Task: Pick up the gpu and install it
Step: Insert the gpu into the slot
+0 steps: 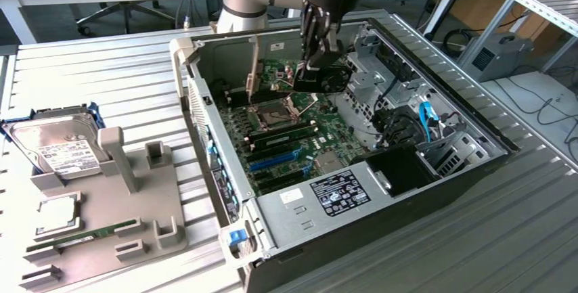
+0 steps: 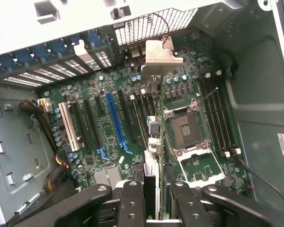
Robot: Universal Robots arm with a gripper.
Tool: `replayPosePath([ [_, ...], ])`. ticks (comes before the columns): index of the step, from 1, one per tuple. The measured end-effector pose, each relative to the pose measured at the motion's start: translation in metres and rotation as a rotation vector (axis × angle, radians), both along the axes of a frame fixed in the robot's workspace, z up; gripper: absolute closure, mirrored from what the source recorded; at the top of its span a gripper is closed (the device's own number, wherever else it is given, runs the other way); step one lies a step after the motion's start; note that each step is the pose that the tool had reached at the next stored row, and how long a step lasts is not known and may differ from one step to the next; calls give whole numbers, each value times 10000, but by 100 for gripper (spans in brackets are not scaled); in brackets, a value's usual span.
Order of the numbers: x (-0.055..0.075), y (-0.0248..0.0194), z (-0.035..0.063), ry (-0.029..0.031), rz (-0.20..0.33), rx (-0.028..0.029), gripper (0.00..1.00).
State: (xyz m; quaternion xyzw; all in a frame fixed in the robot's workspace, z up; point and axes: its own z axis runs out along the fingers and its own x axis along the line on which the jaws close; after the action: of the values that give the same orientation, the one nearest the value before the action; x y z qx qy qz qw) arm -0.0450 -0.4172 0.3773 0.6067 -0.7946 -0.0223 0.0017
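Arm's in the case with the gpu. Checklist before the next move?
1. Grip: the tool is shut on the gpu, with the card edge-on in its grip. ok.
2. Orientation: the silver bracket points toward the vented rear wall. ok.
3. Slot alignment: the card is at an angle to the blue slot, on the side nearer the CPU socket. Which slot it is over: cannot tell.
4. Card seated in a slot: cannot tell.
5. Cables: the cable bundle lies by the side wall, apart from the card. ok.
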Motion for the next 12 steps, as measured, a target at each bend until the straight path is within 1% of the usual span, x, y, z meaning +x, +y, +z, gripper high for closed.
replayPosePath([
  [12,0,0,-1,0,230,0,74],
])
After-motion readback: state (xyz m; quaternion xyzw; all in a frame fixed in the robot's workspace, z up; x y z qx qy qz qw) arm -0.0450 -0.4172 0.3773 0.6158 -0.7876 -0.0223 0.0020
